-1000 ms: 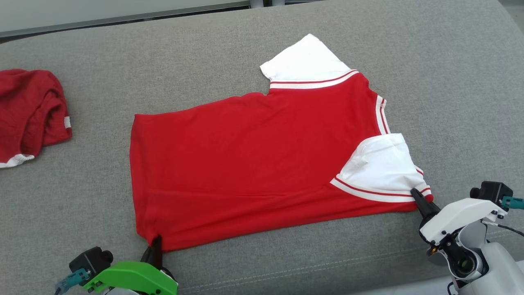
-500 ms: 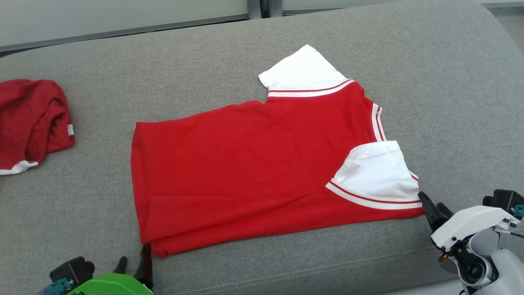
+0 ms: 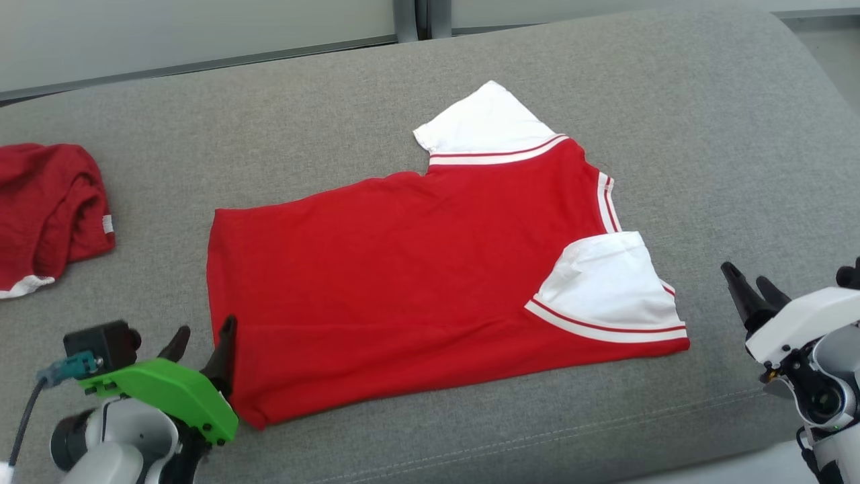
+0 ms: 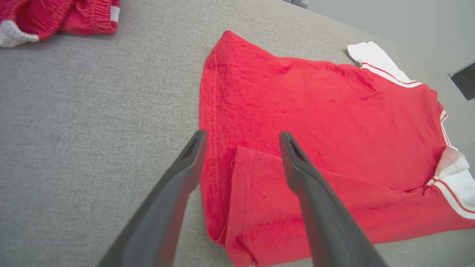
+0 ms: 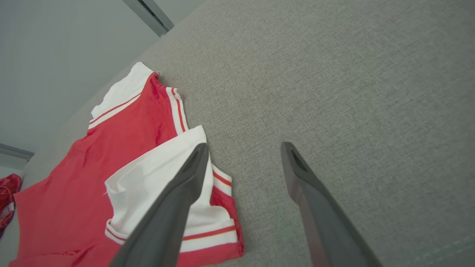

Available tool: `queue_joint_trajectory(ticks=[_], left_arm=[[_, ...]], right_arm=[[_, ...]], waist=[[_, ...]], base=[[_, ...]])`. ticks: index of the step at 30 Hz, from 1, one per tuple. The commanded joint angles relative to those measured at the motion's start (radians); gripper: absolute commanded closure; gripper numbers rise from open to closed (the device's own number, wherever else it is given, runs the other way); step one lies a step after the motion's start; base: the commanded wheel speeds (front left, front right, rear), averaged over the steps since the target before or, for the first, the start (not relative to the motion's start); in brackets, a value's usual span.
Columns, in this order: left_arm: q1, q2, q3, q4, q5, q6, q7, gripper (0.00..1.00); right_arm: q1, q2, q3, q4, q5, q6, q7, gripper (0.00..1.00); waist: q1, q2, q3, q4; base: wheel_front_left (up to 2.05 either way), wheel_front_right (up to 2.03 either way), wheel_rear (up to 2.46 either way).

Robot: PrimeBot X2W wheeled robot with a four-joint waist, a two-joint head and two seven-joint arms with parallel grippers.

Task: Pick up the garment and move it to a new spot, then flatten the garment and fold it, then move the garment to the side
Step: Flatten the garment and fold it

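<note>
The garment (image 3: 416, 282) is a red shirt with white striped sleeves, lying spread on the grey cushion (image 3: 705, 134). One white sleeve (image 3: 487, 124) points to the far side, the other (image 3: 611, 289) is folded onto the body. My left gripper (image 3: 201, 336) is open, raised above the near left hem corner (image 4: 241, 207), holding nothing. My right gripper (image 3: 749, 279) is open beside the near right corner, off the cloth. In the right wrist view the shirt (image 5: 111, 174) lies left of the fingers (image 5: 178, 200).
A second red garment (image 3: 47, 208) lies crumpled at the cushion's left edge, also in the left wrist view (image 4: 55, 16). A seam (image 3: 537, 437) runs along the cushion's near edge. Bare grey cushion surrounds the shirt on the right and far sides.
Both grippers have opened and let go of the shirt's near corners, then lifted away. The shirt now rests flat. The head camera has shifted slightly.
</note>
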Motion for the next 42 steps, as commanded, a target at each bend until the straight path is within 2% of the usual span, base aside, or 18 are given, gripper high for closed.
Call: queue_joint_trajectory(ticks=[1,9,16,24,32,37,42], left_arm=[[-0.063,0.023,-0.017,0.006,0.026,-0.016,0.033,0.00],[-0.273,0.065,-0.056,0.084,0.073,-0.065,0.146,0.00],[-0.453,0.124,-0.045,0.207,0.072,-0.134,0.246,0.00],[-0.571,0.172,-0.048,0.293,0.035,-0.198,0.379,0.00],[-0.637,0.206,-0.095,0.323,0.054,-0.213,0.506,0.00],[-0.638,0.221,-0.105,0.326,0.044,-0.218,0.542,0.00],[-0.623,0.207,-0.101,0.322,0.033,-0.213,0.537,0.00]], right_arm=[[-0.029,-0.010,0.006,-0.025,-0.019,0.000,0.019,0.00],[-0.133,-0.010,0.044,-0.101,-0.059,0.000,0.085,0.00],[-0.220,0.006,0.097,-0.152,-0.076,0.000,0.117,0.00],[-0.303,-0.002,0.162,-0.172,-0.071,0.000,0.132,0.00],[-0.376,-0.016,0.206,-0.155,-0.063,0.000,0.128,0.00],[-0.399,-0.026,0.230,-0.141,-0.052,0.000,0.115,0.00],[-0.415,-0.029,0.242,-0.130,-0.044,0.000,0.105,0.00]], waist=[[0.0000,0.0000,0.019,-0.011],[0.0000,0.0000,0.089,-0.038],[0.0000,0.0000,0.171,-0.070],[0.0000,0.0000,0.246,-0.103],[0.0000,0.0000,0.277,-0.117],[0.0000,0.0000,0.288,-0.118],[0.0000,0.0000,0.292,-0.116]], base=[[0.00,0.00,0.00],[0.00,0.00,0.00],[0.00,0.00,0.00],[0.00,0.00,0.00],[0.00,0.00,0.00],[0.00,0.00,0.00],[0.00,0.00,0.00]])
